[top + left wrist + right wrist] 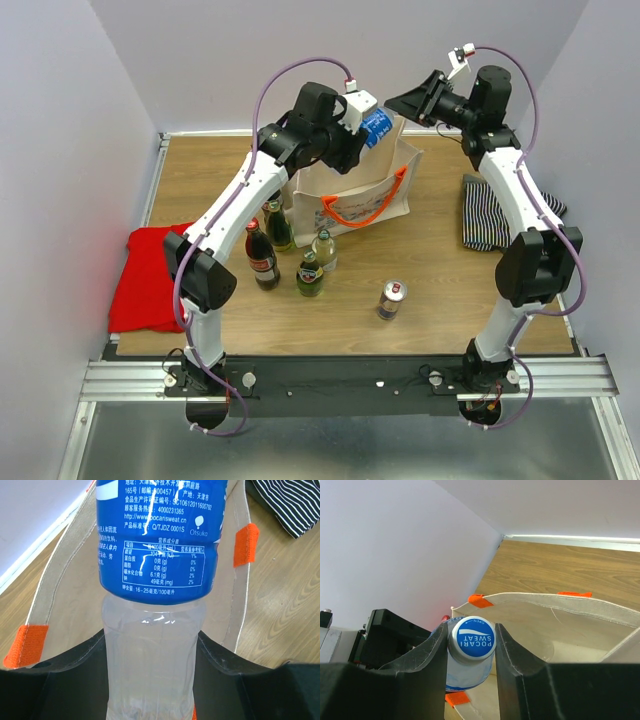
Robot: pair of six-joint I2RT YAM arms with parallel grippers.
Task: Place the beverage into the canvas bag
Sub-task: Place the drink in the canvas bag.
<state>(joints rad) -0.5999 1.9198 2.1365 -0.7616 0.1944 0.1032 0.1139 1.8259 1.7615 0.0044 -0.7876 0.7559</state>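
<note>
The left arm reaches up from its base and bends far and to the right, with its wrist above the mouth of the canvas bag. The bag stands at the far middle of the worktop. The left fingers clamp the clear lower body of the Pocari Sweat bottle, which hangs in the air over the bag's opening. The right arm arches in from the right, and the right fingers sit tight against both sides of the blue cap. From above, the left wrist hides most of the bottle and the bag's far rim. The bottle's base is cut off in the left wrist view.
</note>
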